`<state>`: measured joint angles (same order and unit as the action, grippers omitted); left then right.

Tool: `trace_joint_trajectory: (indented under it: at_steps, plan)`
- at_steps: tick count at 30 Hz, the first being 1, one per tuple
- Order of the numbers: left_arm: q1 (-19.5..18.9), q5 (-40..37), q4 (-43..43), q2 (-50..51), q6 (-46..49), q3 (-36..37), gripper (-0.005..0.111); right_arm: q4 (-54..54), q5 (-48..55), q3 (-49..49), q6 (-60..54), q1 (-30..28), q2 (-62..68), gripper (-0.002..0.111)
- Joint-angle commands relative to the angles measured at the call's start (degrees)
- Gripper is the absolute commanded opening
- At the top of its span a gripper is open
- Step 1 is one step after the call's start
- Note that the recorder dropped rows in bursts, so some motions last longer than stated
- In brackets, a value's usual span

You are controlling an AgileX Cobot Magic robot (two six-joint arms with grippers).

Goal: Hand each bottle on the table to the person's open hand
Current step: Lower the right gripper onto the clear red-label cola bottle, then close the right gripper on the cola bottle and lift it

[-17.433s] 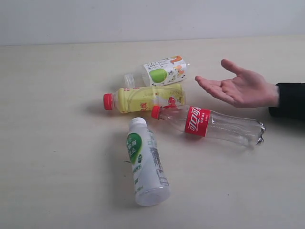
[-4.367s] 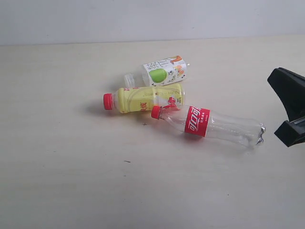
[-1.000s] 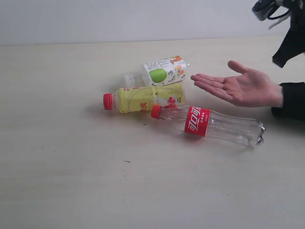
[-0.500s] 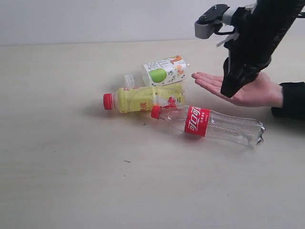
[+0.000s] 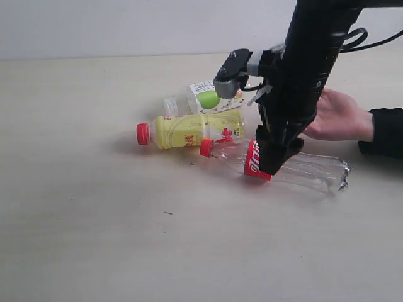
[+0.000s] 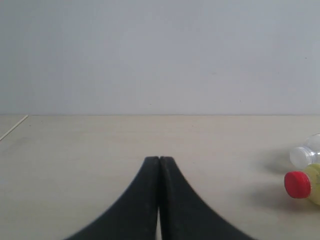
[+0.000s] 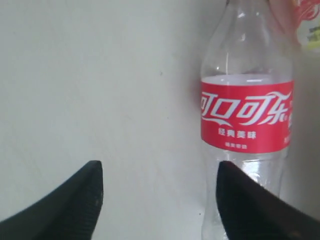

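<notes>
Step in hand: approach to the cola bottle (image 5: 312, 168), which lies centre-right in the exterior view, below the open hand (image 5: 340, 116).
Right gripper (image 7: 159, 200): jaws wide, empty; bottle under one jaw, not between them.
Left gripper (image 6: 159, 200): jaws pressed together.
Next move: centre over bottle, lower, close.

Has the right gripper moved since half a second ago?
Yes. In the exterior view the right gripper has dropped down and left, from over the person's open hand to the middle of the Coca-Cola bottle, which has stayed put.
</notes>
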<state>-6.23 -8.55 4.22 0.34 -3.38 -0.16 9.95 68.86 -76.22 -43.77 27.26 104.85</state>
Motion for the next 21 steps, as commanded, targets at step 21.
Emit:
trace_joint_trajectory:
  at_steps: [21]
  plan:
    - [0.0,0.1,0.1,-0.3,-0.1,0.2,0.002,-13.4,-8.8,1.0,1.9,0.1,7.2,0.065]
